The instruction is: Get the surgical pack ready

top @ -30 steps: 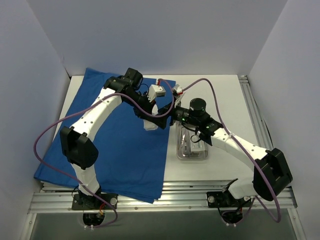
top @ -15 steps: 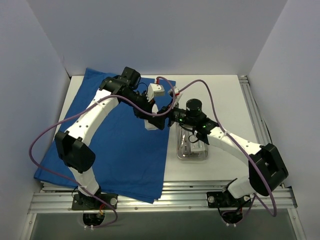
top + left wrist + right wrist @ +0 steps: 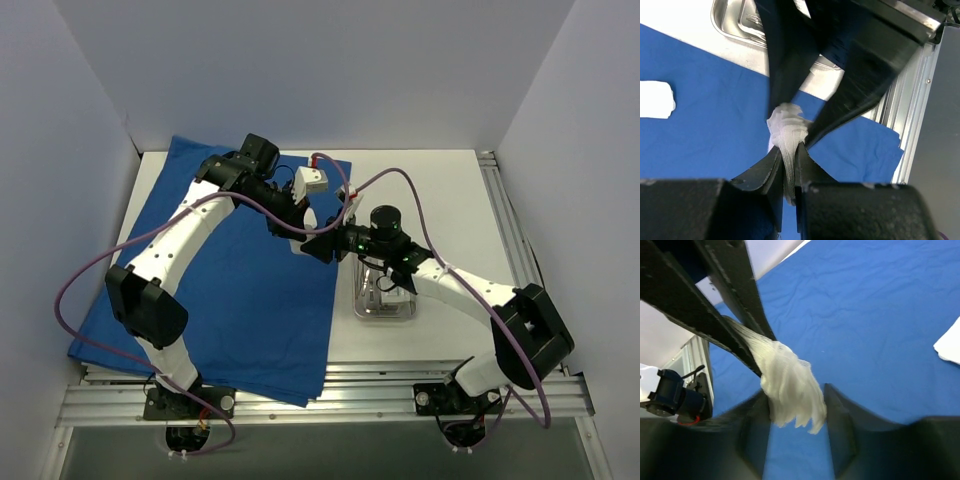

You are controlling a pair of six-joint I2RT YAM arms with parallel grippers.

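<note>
The royal-blue cloth (image 3: 230, 300) lies spread on the left of the table. The steel tray (image 3: 386, 316) stands just right of it, with thin instruments inside. My left gripper (image 3: 789, 148) is shut on a bunched white gauze pad (image 3: 786, 122) and holds it above the cloth near its right edge. My right gripper (image 3: 796, 392) is open, and its fingers straddle the free end of that gauze (image 3: 790, 385). In the top view the two grippers (image 3: 300, 222) (image 3: 322, 245) meet left of the tray. A second gauze pad (image 3: 655, 100) lies flat on the cloth.
The tray's corner (image 3: 740, 25) shows behind the right gripper's fingers. The aluminium rail (image 3: 330, 385) runs along the near edge, under the cloth's front corner. White walls enclose the table on three sides. Purple cables loop over both arms.
My right gripper has moved down a little beside the left gripper and now straddles the held gauze. The left gripper has stayed about where it was.
</note>
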